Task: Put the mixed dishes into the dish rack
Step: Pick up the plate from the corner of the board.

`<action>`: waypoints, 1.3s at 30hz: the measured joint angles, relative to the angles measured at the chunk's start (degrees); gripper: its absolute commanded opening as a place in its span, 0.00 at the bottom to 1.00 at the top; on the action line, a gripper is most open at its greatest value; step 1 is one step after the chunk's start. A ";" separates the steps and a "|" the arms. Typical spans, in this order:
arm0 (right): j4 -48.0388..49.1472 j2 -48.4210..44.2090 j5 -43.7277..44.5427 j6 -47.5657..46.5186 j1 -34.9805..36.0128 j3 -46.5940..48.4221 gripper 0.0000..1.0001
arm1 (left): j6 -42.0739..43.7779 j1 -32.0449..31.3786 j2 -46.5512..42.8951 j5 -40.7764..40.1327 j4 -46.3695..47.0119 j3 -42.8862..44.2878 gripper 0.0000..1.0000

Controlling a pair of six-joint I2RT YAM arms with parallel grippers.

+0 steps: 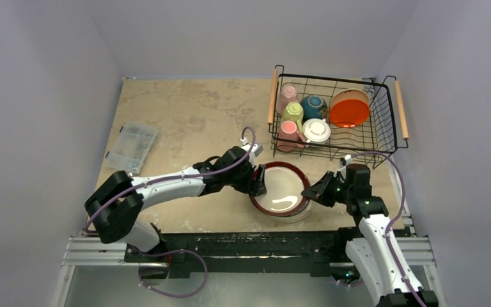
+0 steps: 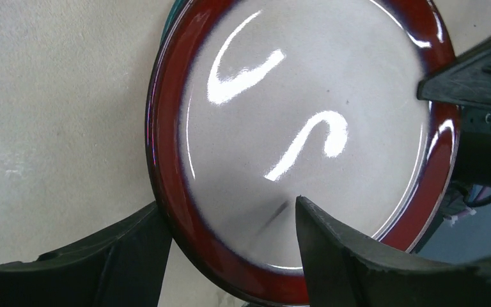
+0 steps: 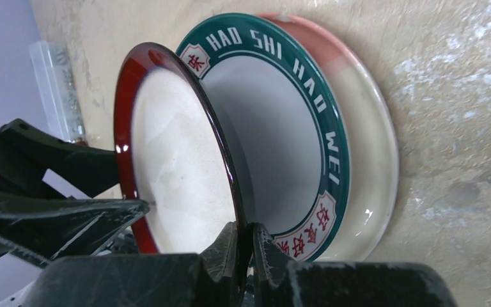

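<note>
The red-rimmed cream plate (image 1: 280,188) is tilted up on edge near the table's front. It rests over a teal-rimmed white plate (image 3: 332,160) with lettering that lies flat beneath it. My right gripper (image 3: 246,240) is shut on the red plate's right rim, as the top view (image 1: 314,192) also shows. My left gripper (image 2: 227,204) is open and straddles the plate's left rim (image 1: 259,182), one finger behind and one on the cream face. The dish rack (image 1: 335,80) at the back right holds several mugs, the teal bowl (image 1: 313,105) and the red-orange plate (image 1: 350,110).
A clear plastic compartment box (image 1: 132,146) lies at the table's left edge and shows in the right wrist view (image 3: 54,89). Grey walls enclose the table. The rack's wooden handles (image 1: 272,96) stand along its sides.
</note>
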 measured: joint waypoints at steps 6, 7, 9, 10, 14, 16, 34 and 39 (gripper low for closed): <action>-0.85 1.46 -3.02 0.28 0.24 2.62 0.00 | 5.01 -0.81 -9.16 -1.49 -5.68 -0.57 0.70; -0.92 1.64 -3.23 -0.04 0.39 3.34 0.00 | 5.84 -0.94 -10.25 -2.19 -6.40 -0.57 0.70; -0.74 1.99 -3.48 -0.70 0.44 4.04 0.00 | 6.78 -0.92 -11.56 -2.69 -7.06 -0.57 0.70; -0.50 2.08 -3.69 -0.90 0.44 4.11 0.00 | 7.10 -0.92 -11.76 -2.58 -7.08 -0.57 0.70; 0.87 1.60 -4.70 -0.76 0.39 4.07 0.00 | 6.51 -0.44 -10.21 -1.44 -7.08 -0.55 0.63; 1.81 0.68 -4.94 -0.48 0.39 3.80 0.00 | 4.42 0.83 -8.37 0.59 -6.36 -0.61 0.58; 11.54 -0.83 -5.84 -0.35 -1.53 -3.48 0.13 | -20.79 11.82 -4.48 17.49 29.14 -15.80 0.00; 8.22 1.68 -8.66 -7.52 -1.51 -0.04 0.37 | -21.62 11.89 -5.11 18.64 35.67 -19.23 0.00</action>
